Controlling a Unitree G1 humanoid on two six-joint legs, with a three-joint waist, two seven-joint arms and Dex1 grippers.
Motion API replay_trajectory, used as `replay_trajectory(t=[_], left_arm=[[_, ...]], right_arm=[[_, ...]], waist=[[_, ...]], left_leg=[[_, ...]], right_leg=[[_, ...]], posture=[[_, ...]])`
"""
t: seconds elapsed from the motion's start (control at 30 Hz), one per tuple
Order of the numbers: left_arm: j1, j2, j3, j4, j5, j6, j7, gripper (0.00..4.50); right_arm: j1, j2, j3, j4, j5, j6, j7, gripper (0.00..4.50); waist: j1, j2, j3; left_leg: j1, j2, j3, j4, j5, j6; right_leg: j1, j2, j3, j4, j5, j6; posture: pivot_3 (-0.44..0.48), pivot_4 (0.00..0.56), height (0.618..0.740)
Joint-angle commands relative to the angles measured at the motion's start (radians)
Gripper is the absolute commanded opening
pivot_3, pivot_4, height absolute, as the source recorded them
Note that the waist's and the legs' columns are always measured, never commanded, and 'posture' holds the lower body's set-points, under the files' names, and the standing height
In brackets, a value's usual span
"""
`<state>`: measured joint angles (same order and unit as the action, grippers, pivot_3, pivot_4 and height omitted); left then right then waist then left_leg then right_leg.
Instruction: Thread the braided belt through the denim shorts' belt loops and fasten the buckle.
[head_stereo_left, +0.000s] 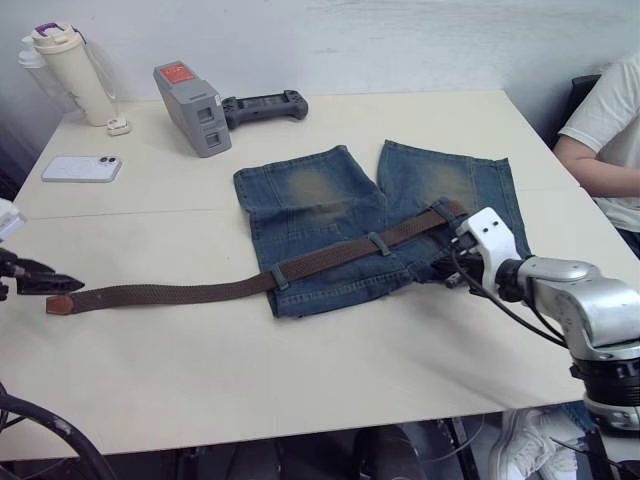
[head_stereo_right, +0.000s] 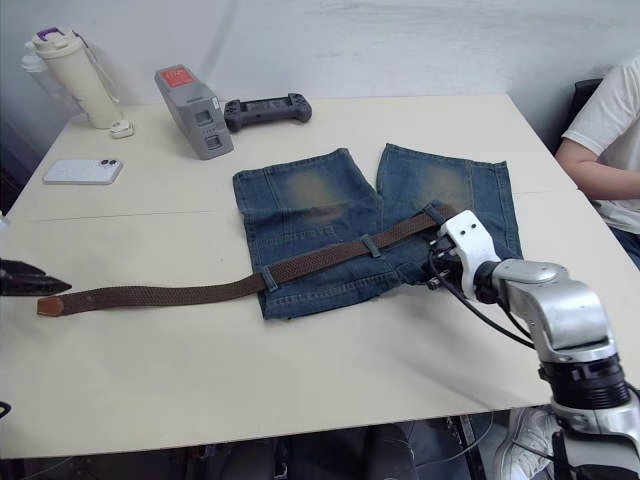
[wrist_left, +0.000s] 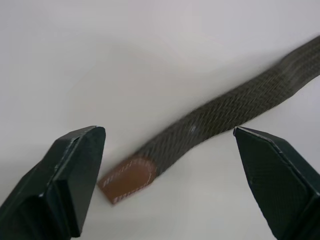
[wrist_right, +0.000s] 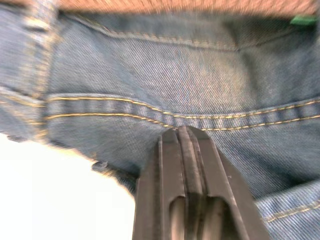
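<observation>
Lying limp and flat through the belt loops (head_stereo_left: 377, 243) of the denim shorts (head_stereo_left: 330, 215), braided belt (head_stereo_left: 180, 293) best pinched at tan tip between spread left gripper (wrist_left: 167, 165), right gripper (wrist_right: 182, 132) pressed together on denim.

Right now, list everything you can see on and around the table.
braided belt: one, dark brown, through three belt loops, tan tip near table's left edge
denim shorts: one, blue, table centre
table: one, cream
phone: one, white, far left
tumbler: one, cream, far left corner
grey device: one, far side
controller: one, dark grey, beside it
person: one, white shirt, right
left pincer: open, straddling belt tip
right pincer: shut, on shorts
</observation>
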<state>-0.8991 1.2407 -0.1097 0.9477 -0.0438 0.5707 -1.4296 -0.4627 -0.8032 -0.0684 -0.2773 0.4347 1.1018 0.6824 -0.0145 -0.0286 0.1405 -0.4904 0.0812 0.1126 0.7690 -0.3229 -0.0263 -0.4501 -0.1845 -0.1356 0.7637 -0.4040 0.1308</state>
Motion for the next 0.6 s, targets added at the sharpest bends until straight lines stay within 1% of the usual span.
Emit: replay_trajectory(t=[0.03, 0.07, 0.13, 0.2, 0.27, 0.3, 0.33, 0.4, 0.43, 0.53, 0.57, 0.6], left_arm=[[0.007, -0.032, 0.046, -0.223, -0.114, 0.112, -0.128, 4.47], [0.021, -0.042, 0.055, -0.285, -0.144, 0.147, -0.15, 4.47], [0.068, -0.065, 0.077, -0.419, -0.191, 0.137, -0.149, 4.47], [0.091, -0.077, 0.091, -0.491, -0.228, 0.15, -0.133, 4.47], [0.111, -0.128, 0.094, -0.602, -0.28, 0.162, -0.111, 4.5], [0.131, -0.159, 0.091, -0.661, -0.296, 0.142, -0.093, 4.5], [0.146, -0.18, 0.09, -0.702, -0.305, 0.128, -0.08, 4.5], [0.156, -0.207, 0.09, -0.745, -0.334, 0.189, -0.061, 4.5], [0.151, -0.249, 0.084, -0.792, -0.359, 0.253, -0.025, 4.5], [0.14, -0.341, 0.049, -0.873, -0.404, 0.392, 0.052, 4.5], [0.14, -0.367, 0.032, -0.881, -0.406, 0.423, 0.073, 4.5], [0.138, -0.394, 0.023, -0.888, -0.414, 0.458, 0.099, 4.5]], right_arm=[[-0.033, -0.033, -0.14, -0.103, 0.162, 0.042, 0.108, 0.0], [-0.036, -0.045, -0.159, -0.116, 0.187, 0.048, 0.124, 0.0], [-0.03, -0.075, -0.175, -0.147, 0.226, 0.063, 0.149, 0.0], [-0.015, -0.105, -0.177, -0.174, 0.252, 0.07, 0.167, 0.0], [-0.013, -0.132, -0.191, -0.181, 0.265, 0.084, 0.158, 0.71], [-0.007, -0.15, -0.199, -0.187, 0.273, 0.091, 0.162, 0.99], [-0.002, -0.163, -0.204, -0.191, 0.28, 0.094, 0.165, 1.39], [0.008, -0.18, -0.208, -0.205, 0.297, 0.098, 0.166, 2.43], [0.006, -0.176, -0.224, -0.216, 0.321, 0.114, 0.157, 2.86], [0.001, -0.166, -0.245, -0.241, 0.355, 0.138, 0.123, 4.37], [0.006, -0.165, -0.249, -0.25, 0.358, 0.14, 0.11, 4.47], [0.013, -0.165, -0.254, -0.257, 0.359, 0.141, 0.095, 4.47]], waist=[[0.002, 0.0, 0.0], [0.003, 0.0, 0.001], [0.001, 0.001, 0.001], [0.001, 0.001, 0.001], [0.001, 0.001, 0.001], [0.001, 0.001, 0.001], [0.002, 0.002, 0.001], [0.008, 0.002, 0.002], [0.01, 0.002, 0.002], [0.014, 0.002, 0.002], [0.017, 0.002, 0.002], [0.018, 0.002, 0.002]], left_leg=[[0.0, 0.0, 0.0, 0.0, 0.0, 0.0], [0.0, 0.0, 0.0, 0.0, 0.0, 0.0], [0.0, 0.0, 0.0, 0.0, 0.0, 0.0], [0.001, 0.0, 0.0, 0.0, 0.0, 0.0], [0.001, 0.0, -0.001, 0.0, 0.0, 0.0], [0.001, 0.0, 0.0, 0.0, 0.0, 0.0], [0.001, 0.0, 0.0, 0.0, 0.0, 0.0], [0.001, 0.0, 0.0, 0.001, 0.0, 0.0], [0.001, 0.0, 0.0, 0.001, 0.0, 0.0], [0.001, 0.0, 0.0, 0.001, 0.0, 0.0], [0.002, 0.0, -0.001, 0.001, 0.0, 0.0], [0.002, -0.001, -0.001, 0.001, 0.0, 0.0]], right_leg=[[0.0, 0.0, 0.0, 0.0, 0.0, 0.0], [0.0, 0.0, 0.0, 0.0, 0.0, 0.0], [0.001, 0.0, 0.0, 0.0, 0.0, 0.0], [0.001, 0.0, 0.001, -0.001, 0.0, 0.0], [0.001, 0.0, 0.0, -0.001, 0.0, 0.0], [0.001, 0.0, 0.0, -0.001, 0.0, 0.0], [0.002, 0.0, 0.0, -0.001, 0.0, 0.0], [0.003, 0.0, 0.001, -0.002, 0.0, 0.001], [0.003, 0.0, 0.0, -0.001, 0.0, 0.001], [0.003, 0.0, 0.001, -0.001, 0.001, 0.001], [0.004, 0.0, 0.0, -0.002, 0.001, 0.001], [0.004, 0.0, 0.0, -0.002, 0.001, 0.001]], posture=[[0.0, 0.15, 0.65], [0.0, 0.15, 0.65], [0.0, 0.15, 0.65], [0.0, 0.15, 0.65], [0.0, 0.15, 0.65], [0.0, 0.15, 0.65], [0.0, 0.15, 0.65], [0.0, 0.15, 0.65], [0.0, 0.15, 0.65], [0.0, 0.15, 0.65], [0.0, 0.15, 0.65], [0.0, 0.15, 0.65]])
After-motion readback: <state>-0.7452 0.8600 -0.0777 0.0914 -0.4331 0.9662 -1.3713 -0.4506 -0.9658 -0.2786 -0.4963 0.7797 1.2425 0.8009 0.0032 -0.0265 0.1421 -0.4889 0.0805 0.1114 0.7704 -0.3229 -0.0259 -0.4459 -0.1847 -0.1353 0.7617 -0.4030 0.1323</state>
